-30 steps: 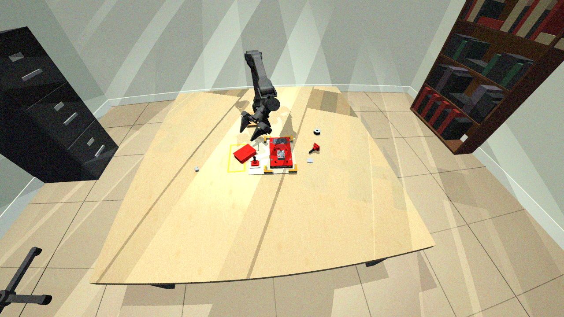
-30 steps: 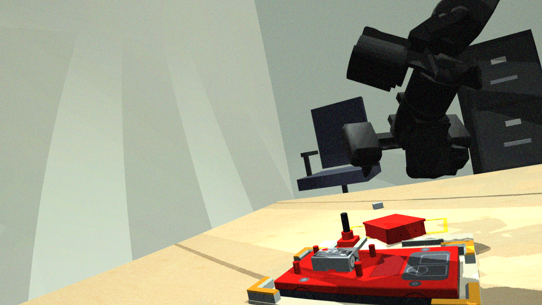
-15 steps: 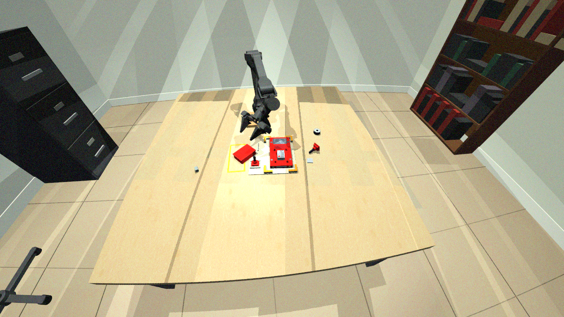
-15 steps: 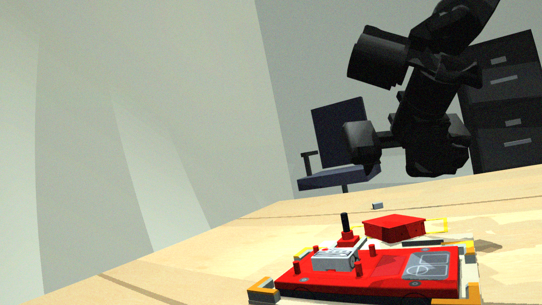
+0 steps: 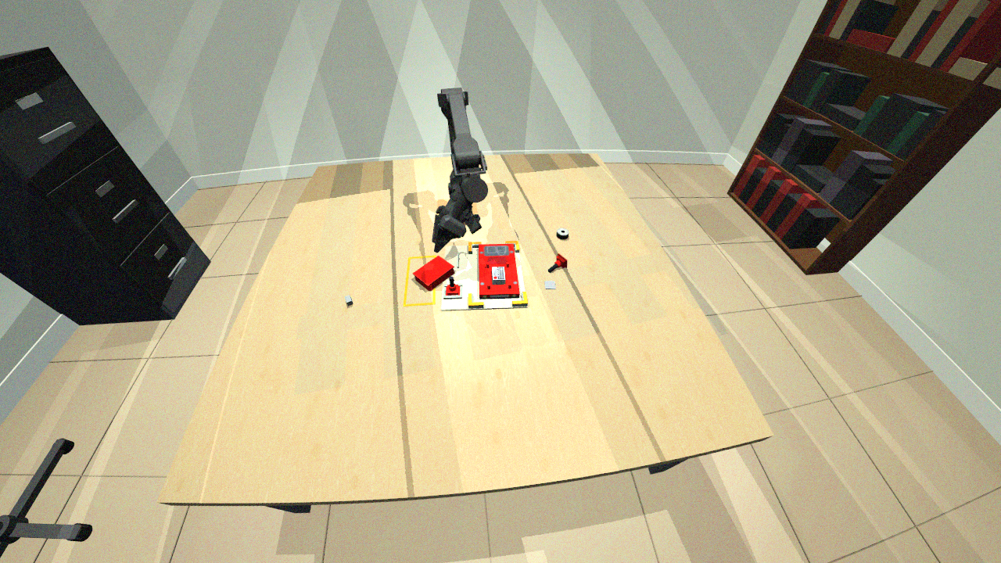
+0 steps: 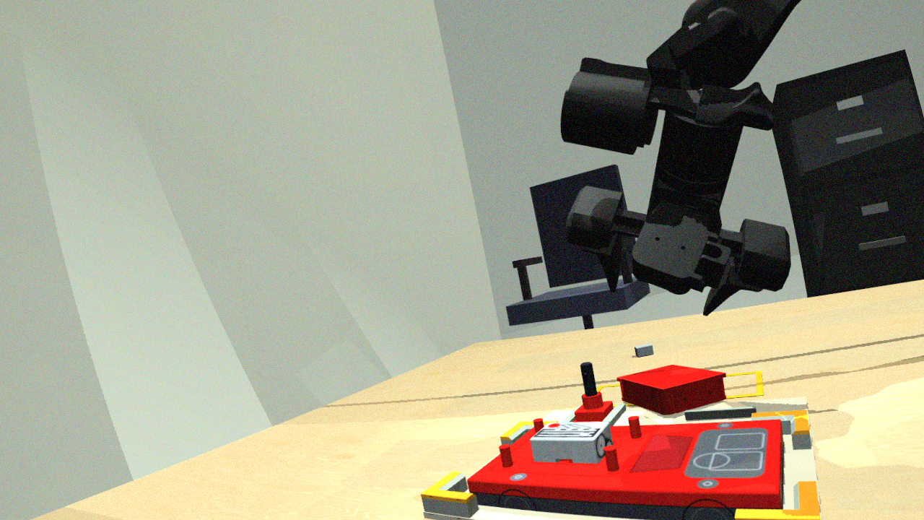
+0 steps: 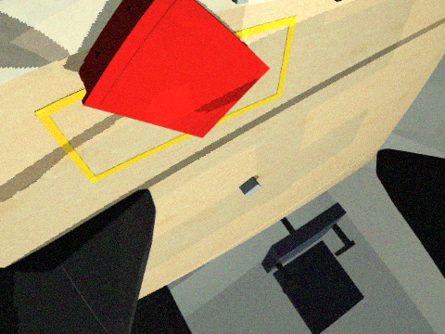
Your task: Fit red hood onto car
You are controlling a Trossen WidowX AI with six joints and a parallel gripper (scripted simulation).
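Seen in the top view, from left to right: a small grey block [image 5: 348, 300] alone on the table [image 5: 280, 392], then the yellow outline [image 5: 407, 294] with the red hood [image 5: 432, 270] lying partly inside it, roof upward, corner holes hidden below. Resting flat and turned at an angle to the outline, so probably in need of a rotation before fitting. Above and behind the hood, the gripper [image 6: 665, 294] raised well clear, jaws spread wide with nothing between them, a good width for coming down over the flat shell. Next, a red stand with a black post [image 5: 452, 285] between hood and car, a possible obstacle for a low carry. Then the chassis [image 5: 498, 273] held in its jig [image 5: 477, 303] by yellow corner pieces, likely to keep it from sliding under pressure. On the deck, the grey engine block [image 6: 568, 443] with four red pegs [image 6: 634, 427] around it, all uncovered, so fitting not yet done. Further right, a small red part [image 5: 557, 263] and a black-and-white ring [image 5: 561, 234], well apart.
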